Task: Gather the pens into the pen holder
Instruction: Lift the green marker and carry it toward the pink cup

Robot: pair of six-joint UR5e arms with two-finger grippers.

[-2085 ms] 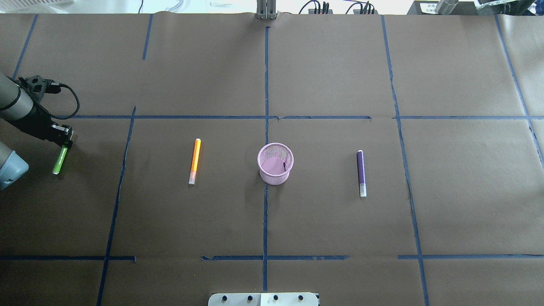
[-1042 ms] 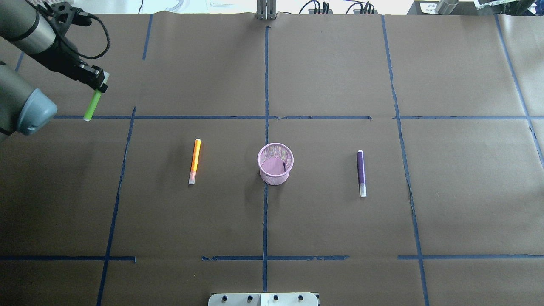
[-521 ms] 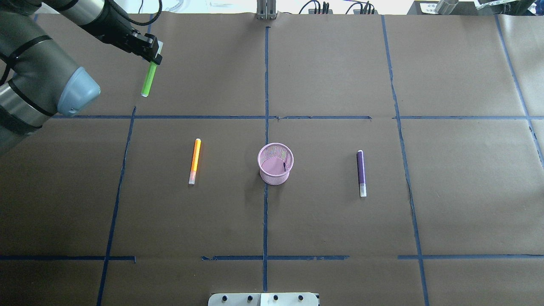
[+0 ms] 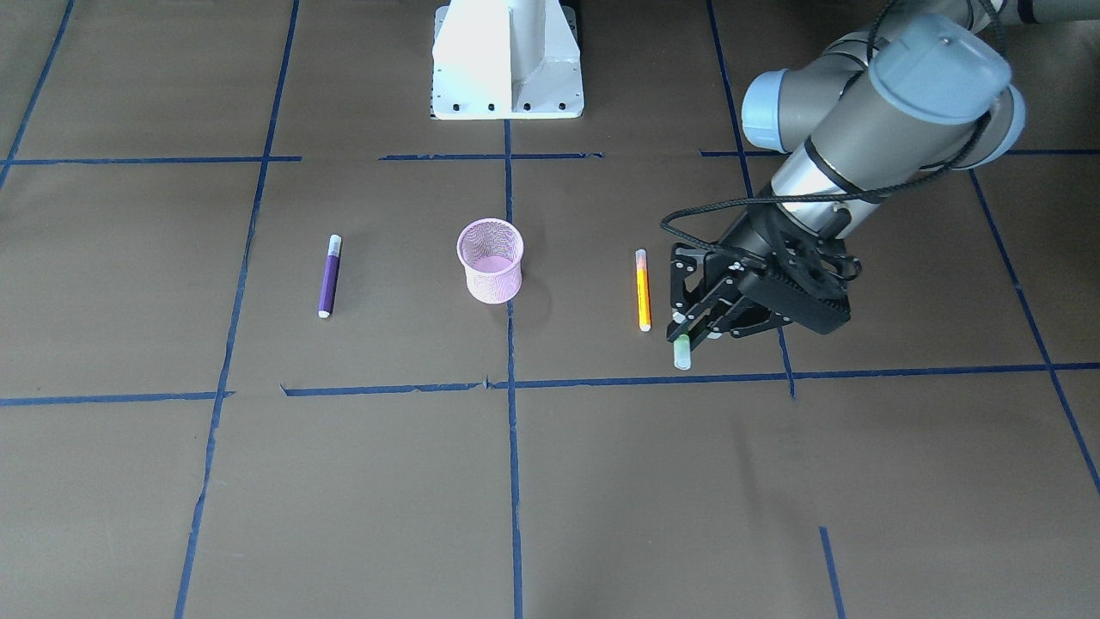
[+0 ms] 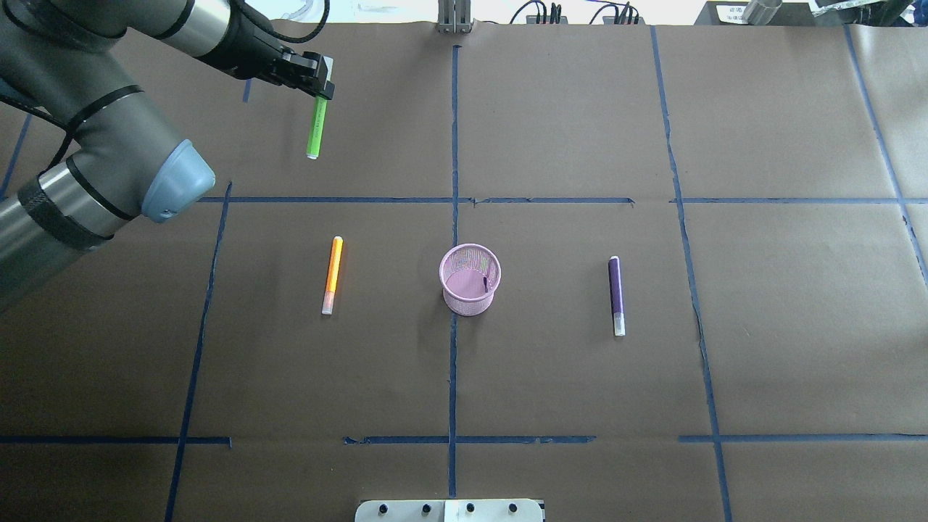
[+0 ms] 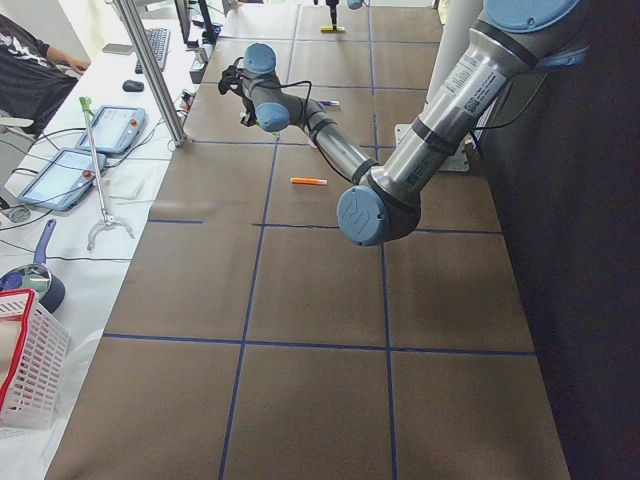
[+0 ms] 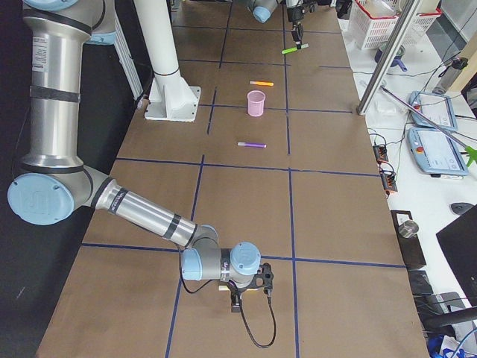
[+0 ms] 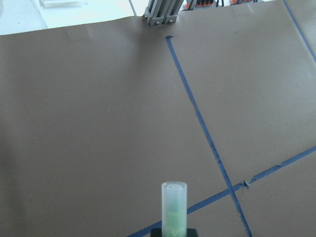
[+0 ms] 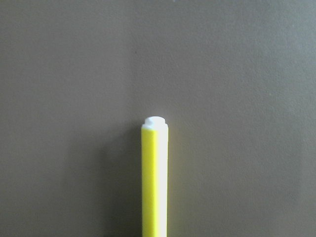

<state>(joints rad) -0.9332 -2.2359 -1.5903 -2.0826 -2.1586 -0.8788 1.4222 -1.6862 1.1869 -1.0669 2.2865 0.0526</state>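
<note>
We hold the green pen [image 5: 314,130] clamped in our left gripper [image 5: 320,90]; the pink cup [image 5: 467,303] lies to its right and back toward us, well apart.

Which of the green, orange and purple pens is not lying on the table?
The bright green marker pen: the left gripper holds it above the table. The orange marker pen and purple marker pen lie flat, either side of the pink wire-mesh cup.

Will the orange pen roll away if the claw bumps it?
Probably: the orange pen looks round and slim, lying flat on paper. Likely stiff and light too, as the left claw holds the similar green pen by one end.
</note>
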